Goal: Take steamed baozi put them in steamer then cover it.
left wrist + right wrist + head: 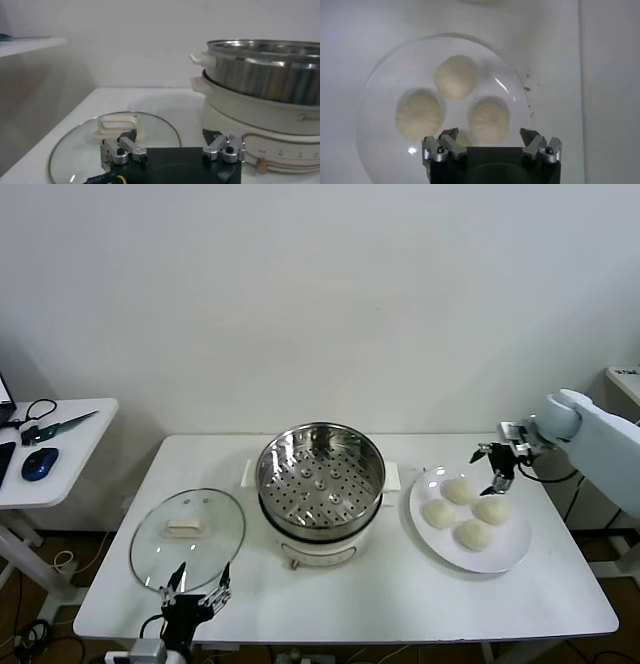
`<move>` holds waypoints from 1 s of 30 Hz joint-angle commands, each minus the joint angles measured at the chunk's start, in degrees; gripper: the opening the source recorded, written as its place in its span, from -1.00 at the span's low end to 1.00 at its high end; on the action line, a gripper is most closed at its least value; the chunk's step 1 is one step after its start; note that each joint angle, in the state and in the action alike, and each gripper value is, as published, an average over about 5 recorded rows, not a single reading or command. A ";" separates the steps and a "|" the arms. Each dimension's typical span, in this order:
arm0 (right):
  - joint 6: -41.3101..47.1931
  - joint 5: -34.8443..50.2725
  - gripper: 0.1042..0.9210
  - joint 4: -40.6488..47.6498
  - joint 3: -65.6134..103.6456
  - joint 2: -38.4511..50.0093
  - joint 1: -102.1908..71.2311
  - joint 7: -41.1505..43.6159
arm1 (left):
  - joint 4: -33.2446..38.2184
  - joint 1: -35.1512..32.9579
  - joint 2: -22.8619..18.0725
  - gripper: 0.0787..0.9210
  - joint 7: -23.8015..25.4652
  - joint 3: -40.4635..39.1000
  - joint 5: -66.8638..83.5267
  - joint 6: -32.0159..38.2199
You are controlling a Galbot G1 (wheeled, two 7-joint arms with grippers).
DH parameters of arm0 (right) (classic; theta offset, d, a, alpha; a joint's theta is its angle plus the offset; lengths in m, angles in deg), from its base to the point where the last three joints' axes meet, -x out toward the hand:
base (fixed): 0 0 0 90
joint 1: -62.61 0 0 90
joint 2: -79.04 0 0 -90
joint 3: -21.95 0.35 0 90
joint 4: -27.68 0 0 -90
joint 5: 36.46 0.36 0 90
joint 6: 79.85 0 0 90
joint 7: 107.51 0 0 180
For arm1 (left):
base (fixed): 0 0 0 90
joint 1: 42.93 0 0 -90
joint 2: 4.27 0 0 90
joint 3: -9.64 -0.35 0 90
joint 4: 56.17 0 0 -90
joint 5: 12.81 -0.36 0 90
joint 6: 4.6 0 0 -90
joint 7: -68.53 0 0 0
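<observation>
Fingers spread wide on the left gripper (198,582), which hung parked at the table's (400,604) near edge just beside the cover (188,537). Beyond it sat the steamer (320,480), uncovered and unfilled. The four steamed baozi (465,511) lay on the white plate (508,556) to its right. The right gripper (494,469), the nearer one, hovered just above them, jaws wide, holding nothing.

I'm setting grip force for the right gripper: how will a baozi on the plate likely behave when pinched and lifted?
Each baozi looks like smooth, rounded dough, so it probably dents under a firm pinch and seems light. The four sit close together on the plate, so the open right gripper above them may nudge a neighbour. Rolling seems unlikely.
</observation>
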 commanded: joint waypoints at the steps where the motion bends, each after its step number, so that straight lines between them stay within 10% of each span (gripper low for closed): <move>1: 0.46 -4.28 0.76 12.60 -1.94 -9.65 -0.19 1.00 | -0.64 -0.21 0.23 0.77 -0.04 0.14 -0.04 0.41; 17: 1.54 -9.29 0.74 20.63 6.39 -15.78 -4.57 -0.72 | -1.07 -0.25 0.25 0.77 -0.07 -0.02 -0.04 0.68; 30: 1.50 -11.04 0.29 21.12 8.44 -15.75 -4.97 -0.06 | -0.99 -0.64 0.11 0.77 -0.16 -0.07 0.01 1.04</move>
